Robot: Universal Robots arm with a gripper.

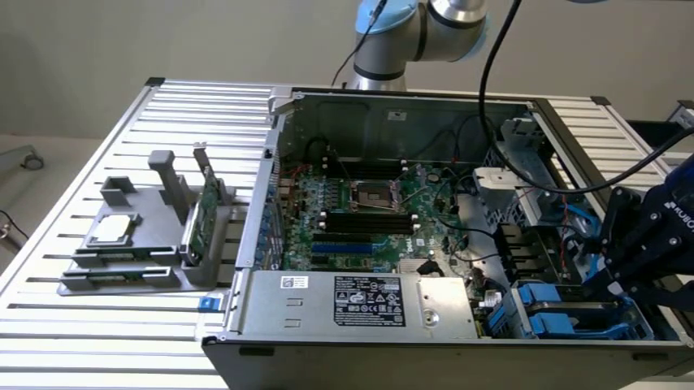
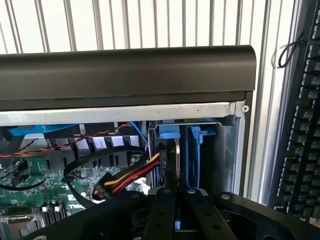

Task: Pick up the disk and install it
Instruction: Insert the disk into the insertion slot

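Silver slats made up the big metal table point(image 1: 65, 268), and an open computer case point(image 1: 434, 345) sat on top of it. On the exterior view's left stood a grey holder point(image 1: 130, 272) with a small square chip point(image 1: 114, 230) and an upright green card point(image 1: 204, 218). Inside the case lay the green motherboard point(image 1: 369, 219) and a power supply box point(image 1: 363, 302) with a white label. The gripper point(image 1: 607, 280) hung low over the corner of the case on the exterior view's right, by the blue drive bays point(image 1: 553, 313). In the wrist view its fingers point(image 2: 167, 210) were squeezed all the way together. The disk point(image 2: 175, 155) stood on its edge between blue rails just past the fingertips, down in the bay slot. I could not tell if the fingers touched it or pinched any part of it. A bundle of red, yellow and black wires point(image 2: 132, 175) ran just beside the slot. It looked like the installing step, with the disk nearly home in its bay. Any next push would need to be straight and gentle, staying off those wires.
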